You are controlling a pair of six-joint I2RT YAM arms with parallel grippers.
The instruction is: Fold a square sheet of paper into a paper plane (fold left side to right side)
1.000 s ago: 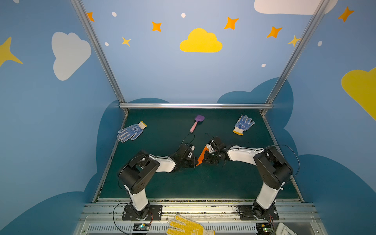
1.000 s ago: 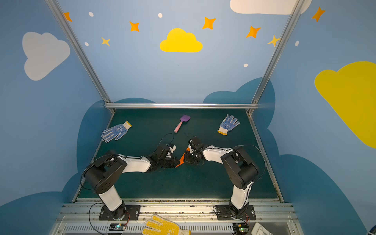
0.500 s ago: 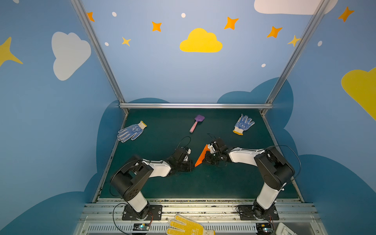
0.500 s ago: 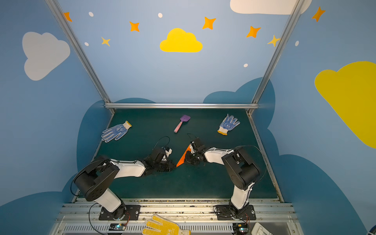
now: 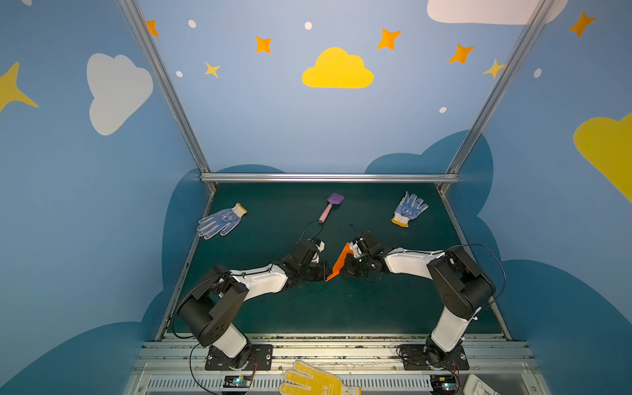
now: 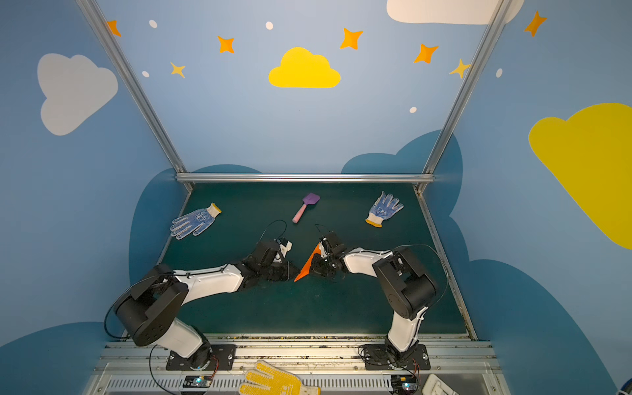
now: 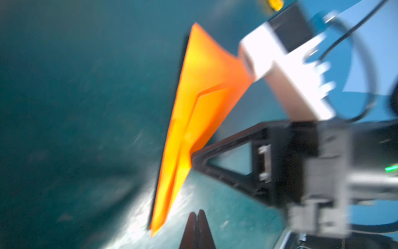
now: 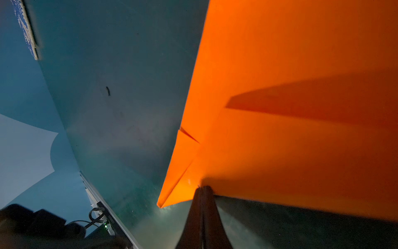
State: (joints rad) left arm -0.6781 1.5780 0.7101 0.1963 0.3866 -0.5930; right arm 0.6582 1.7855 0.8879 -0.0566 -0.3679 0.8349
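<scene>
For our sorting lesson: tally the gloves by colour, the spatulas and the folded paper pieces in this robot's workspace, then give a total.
Blue-dotted gloves: 2
Yellow-dotted glove: 1
Spatula: 1
Orange paper plane: 1
Total: 5

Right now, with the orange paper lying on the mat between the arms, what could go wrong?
1. The right gripper pinches the bright-orange paper plane only at one edge; it may slip or tear there.
2. Its nose lies on the dark green mat; pressing down could crumple it.
3. The shut left gripper sits right beside the nose and could knock it askew.
</scene>
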